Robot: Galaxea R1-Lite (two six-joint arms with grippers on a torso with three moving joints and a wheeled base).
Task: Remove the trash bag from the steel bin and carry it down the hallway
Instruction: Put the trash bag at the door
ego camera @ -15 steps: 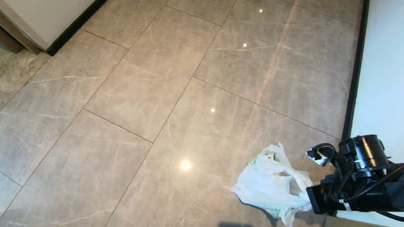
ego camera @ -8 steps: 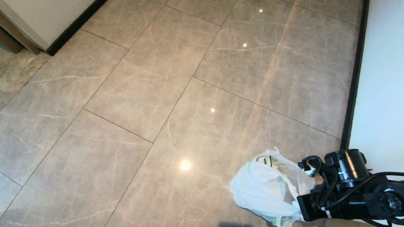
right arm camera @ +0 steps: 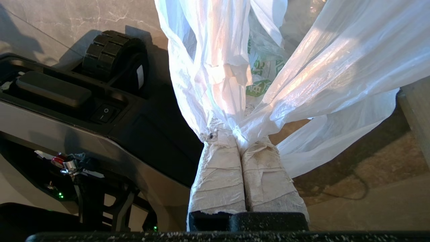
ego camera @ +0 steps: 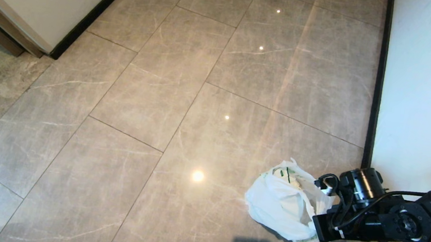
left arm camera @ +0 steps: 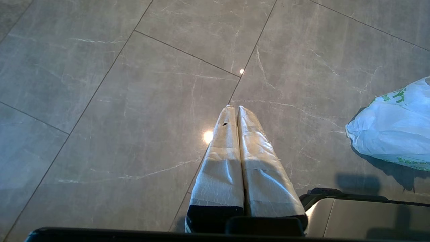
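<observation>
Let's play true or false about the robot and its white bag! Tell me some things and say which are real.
1. The right tool is pinching the trash bag. True.
2. The bag has green printing on it. True.
3. The left tool is holding the bag too. False: it is shut on nothing, apart from the bag, over the floor tiles.
4. The bag sits inside a steel bin. False: no bin is in view; the bag hangs from the right tool.
5. The floor is covered in red carpet. False: it is glossy beige tile.
</observation>
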